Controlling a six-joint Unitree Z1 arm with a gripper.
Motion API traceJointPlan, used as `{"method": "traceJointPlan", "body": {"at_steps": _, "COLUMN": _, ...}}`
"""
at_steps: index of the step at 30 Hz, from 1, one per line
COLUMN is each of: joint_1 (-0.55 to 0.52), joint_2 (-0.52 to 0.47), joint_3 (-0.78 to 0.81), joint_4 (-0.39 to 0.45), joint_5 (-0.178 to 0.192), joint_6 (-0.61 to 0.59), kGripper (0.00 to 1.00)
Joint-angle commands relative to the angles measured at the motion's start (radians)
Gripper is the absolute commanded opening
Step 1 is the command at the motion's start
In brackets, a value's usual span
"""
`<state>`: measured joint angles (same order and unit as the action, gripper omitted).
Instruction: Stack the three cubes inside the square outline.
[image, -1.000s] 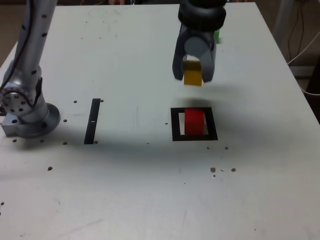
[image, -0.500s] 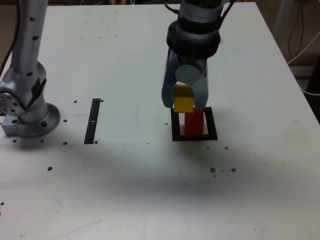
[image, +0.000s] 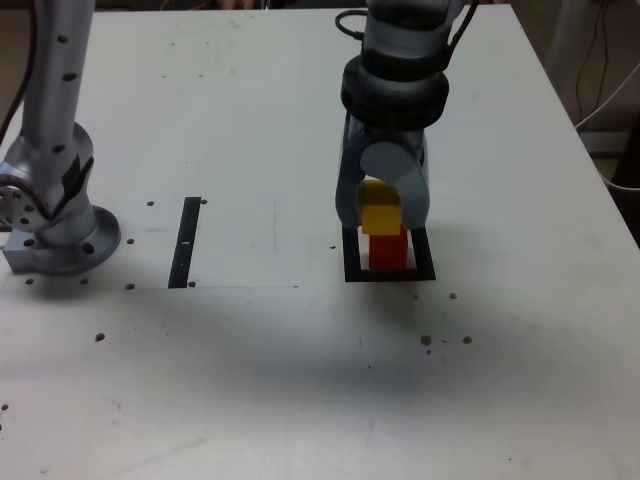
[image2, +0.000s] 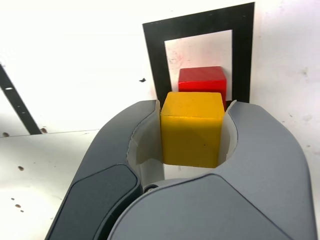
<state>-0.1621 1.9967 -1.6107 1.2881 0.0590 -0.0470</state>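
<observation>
The claw was closed on the yellow cube, which was held just above the red cube; whether the two touched could not be told. The red cube was already set inside the square outline on the desk, directly beneath the claw. Release of the yellow cube was judged to remain, and no green cube was seen.

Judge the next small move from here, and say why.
Probably lower the claw slightly and seat the yellow cube squarely on the red cube before opening. The claw grips the yellow cube directly above the red one, which sits inside the square outline. The wrist view suggests a slight offset, so a small alignment correction may help.
</observation>
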Motion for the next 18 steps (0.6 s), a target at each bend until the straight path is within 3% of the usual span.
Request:
{"method": "traceJointPlan", "body": {"at_steps": 1, "joint_1": -0.001, "joint_2": -0.001, "joint_3": 0.004, "joint_4": -0.01, "joint_5": -0.001, "joint_6": -0.002, "kGripper": 0.2}}
{"method": "traceJointPlan", "body": {"at_steps": 12, "joint_1": -0.001, "joint_2": 0.004, "joint_3": 0.023, "joint_4": -0.04, "joint_5": -0.003, "joint_6": 0.0, "kGripper": 0.21}}
{"method": "traceJointPlan", "body": {"at_steps": 18, "joint_1": -0.001, "joint_2": 0.01, "joint_3": 0.026, "joint_4": -0.055, "joint_5": -0.006, "joint_6": 0.009, "kGripper": 0.32}}
